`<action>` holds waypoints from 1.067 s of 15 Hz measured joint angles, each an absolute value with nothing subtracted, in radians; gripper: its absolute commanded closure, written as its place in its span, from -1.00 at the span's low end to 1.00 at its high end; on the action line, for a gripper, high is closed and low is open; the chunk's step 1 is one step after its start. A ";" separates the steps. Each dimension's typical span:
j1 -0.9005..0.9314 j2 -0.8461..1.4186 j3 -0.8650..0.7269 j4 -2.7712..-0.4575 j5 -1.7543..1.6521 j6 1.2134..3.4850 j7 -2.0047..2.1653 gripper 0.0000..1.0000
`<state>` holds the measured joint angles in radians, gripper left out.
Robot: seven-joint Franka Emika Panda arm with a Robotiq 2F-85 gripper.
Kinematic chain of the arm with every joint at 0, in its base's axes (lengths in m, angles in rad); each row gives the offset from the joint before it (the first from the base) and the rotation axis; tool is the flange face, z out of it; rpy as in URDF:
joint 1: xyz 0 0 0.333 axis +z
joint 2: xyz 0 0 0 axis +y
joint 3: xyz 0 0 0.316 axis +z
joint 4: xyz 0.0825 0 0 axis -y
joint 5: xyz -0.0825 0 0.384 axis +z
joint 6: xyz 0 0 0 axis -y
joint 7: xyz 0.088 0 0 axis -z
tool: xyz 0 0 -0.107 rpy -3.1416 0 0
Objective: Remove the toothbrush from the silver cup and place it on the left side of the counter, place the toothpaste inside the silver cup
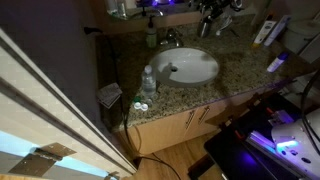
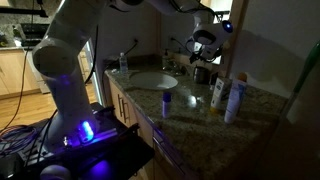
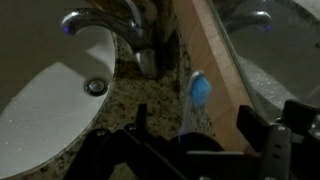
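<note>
Blue-bristled white plastic toothbrush (image 3: 199, 90) stands upright between the spread fingers (image 3: 141, 120) of the black Robotiq gripper (image 3: 192, 118), unpinched. This slanted approach probably suits lifting it straight from the dull-silver metal cup, hidden beneath.

The tabletop (image 1: 240, 75) has one white sink basin (image 1: 190, 67) and one faucet (image 1: 172, 40). On it stand one clear bottle (image 1: 148, 80), one green soap bottle (image 1: 151, 37) and one silver cup (image 2: 201, 74) (dim in this light). Two tall containers stand in an exterior view: a shorter container (image 2: 217, 93) and a taller container (image 2: 236, 98). The wrist view shows one blue-headed toothbrush (image 3: 199, 92).
</note>
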<state>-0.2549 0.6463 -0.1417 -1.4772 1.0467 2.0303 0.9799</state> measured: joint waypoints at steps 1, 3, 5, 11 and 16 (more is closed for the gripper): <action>-0.256 0.646 -0.142 -1.476 1.047 2.019 0.980 -0.04; -0.260 0.646 -0.142 -1.475 1.046 1.992 0.980 0.23; -0.264 0.647 -0.143 -1.475 1.046 1.975 0.980 0.50; -0.274 0.647 -0.151 -1.475 1.043 1.957 0.980 1.00; -0.274 0.649 -0.151 -1.475 1.041 1.956 0.980 0.98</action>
<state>-0.2742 0.6494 -0.1510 -1.4749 1.0407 1.9561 0.9798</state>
